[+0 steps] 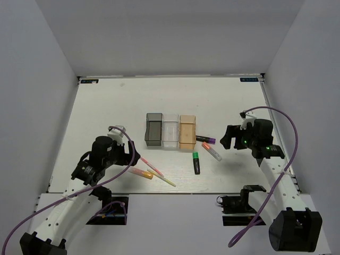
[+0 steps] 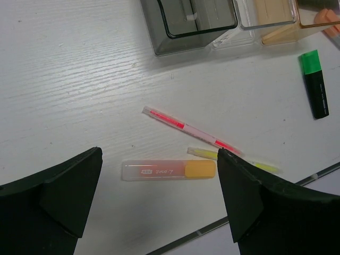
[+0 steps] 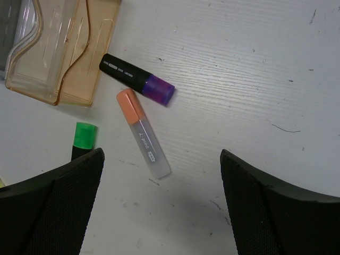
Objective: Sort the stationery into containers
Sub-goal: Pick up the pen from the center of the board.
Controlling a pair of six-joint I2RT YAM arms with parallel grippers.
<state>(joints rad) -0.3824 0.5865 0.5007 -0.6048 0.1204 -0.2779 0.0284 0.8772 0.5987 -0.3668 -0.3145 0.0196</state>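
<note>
The containers stand in a row: smoky grey bin [image 1: 153, 129] [image 2: 194, 24], clear bin [image 1: 171, 131], orange-tan bin [image 1: 187, 132] [image 3: 58, 48]. My left gripper [image 1: 130, 154] [image 2: 159, 154] hangs open above a pale yellow-orange-capped highlighter [image 1: 141, 172] [image 2: 169, 170]. A pink pen [image 1: 151, 166] [image 2: 191, 130] and a yellow pen [image 1: 166, 180] [image 2: 234, 159] lie beside it. My right gripper [image 1: 228, 138] [image 3: 162, 153] is open over a pale orange-capped highlighter [image 1: 211, 152] [image 3: 143, 133]. Nearby lie a purple-capped highlighter [image 1: 205, 139] [image 3: 137, 79] and a green-capped one [image 1: 196, 162] [image 3: 85, 135].
All the stationery lies on the white table [image 1: 106, 111], in front of and to the right of the bins. The table's near edge [image 1: 175, 193] runs close below the pens. Grey walls enclose the table at the back and both sides.
</note>
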